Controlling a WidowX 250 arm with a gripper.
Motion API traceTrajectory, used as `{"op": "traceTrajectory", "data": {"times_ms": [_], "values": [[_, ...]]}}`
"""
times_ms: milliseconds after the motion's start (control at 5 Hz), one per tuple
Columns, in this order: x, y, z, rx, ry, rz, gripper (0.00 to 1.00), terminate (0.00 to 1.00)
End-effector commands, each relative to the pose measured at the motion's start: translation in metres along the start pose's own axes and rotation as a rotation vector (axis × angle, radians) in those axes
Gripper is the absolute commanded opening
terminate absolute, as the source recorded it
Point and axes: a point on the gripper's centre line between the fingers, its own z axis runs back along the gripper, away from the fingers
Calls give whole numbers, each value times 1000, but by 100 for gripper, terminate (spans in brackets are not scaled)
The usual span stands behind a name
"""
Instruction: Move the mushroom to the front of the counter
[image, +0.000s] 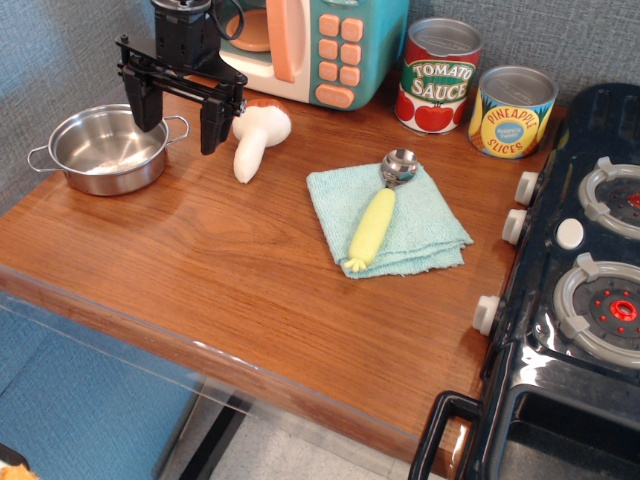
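The white toy mushroom (256, 137) lies on its side on the brown wood-grain counter (200, 260), near the back, in front of the toy microwave. Its cap points to the back right and its cream stem to the front left. My black gripper (177, 118) hangs open just left of the mushroom, above the counter, between the mushroom and a metal pot. Its right finger (213, 125) is close beside the stem, apart from it. Nothing is between the jaws.
A steel pot (105, 148) stands at the back left. A teal microwave (315, 45) and two cans (438, 75) (512, 112) line the back. A yellow-handled scoop (378, 215) lies on a teal cloth (390, 225). A black stove (580, 290) fills the right.
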Motion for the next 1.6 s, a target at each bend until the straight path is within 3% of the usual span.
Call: {"op": "traceTrajectory", "data": {"times_ms": [0,600,1000,1200,1400], "values": [[0,0,0,0,0,0,100,0],[66,-2,30,-60,-128,60,100,0],[90,-24,35,-165,-140,104,100,0],[89,-34,26,-172,-130,107,100,0],[84,-39,12,-112,-130,93,100,0]]}}
